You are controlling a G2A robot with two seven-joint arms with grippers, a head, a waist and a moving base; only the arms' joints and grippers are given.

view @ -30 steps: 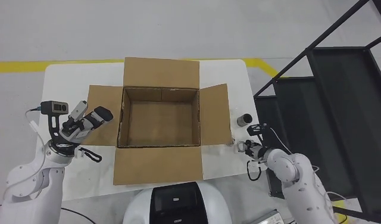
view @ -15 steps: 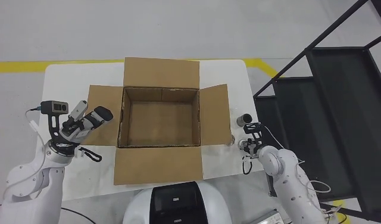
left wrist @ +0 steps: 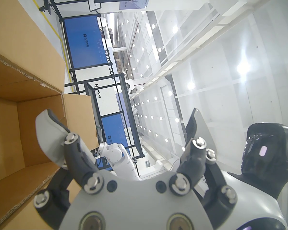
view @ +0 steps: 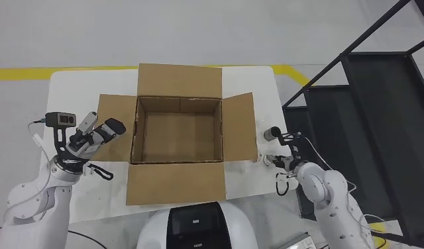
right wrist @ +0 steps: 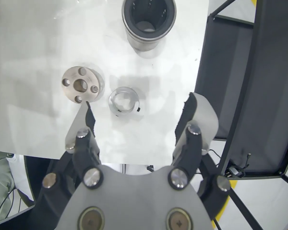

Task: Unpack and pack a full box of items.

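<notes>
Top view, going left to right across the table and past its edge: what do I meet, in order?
First the left gripper, fingers apart → open cardboard box → dark cylinder → black metal rack.

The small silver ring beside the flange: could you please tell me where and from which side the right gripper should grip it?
Grip the small silver ring across its outer wall, coming straight down. It lies flat and low on the table, hole upward, so a sideways approach would likely fail. One finger of the open right gripper should probably enter the gap beside the flange.
</notes>
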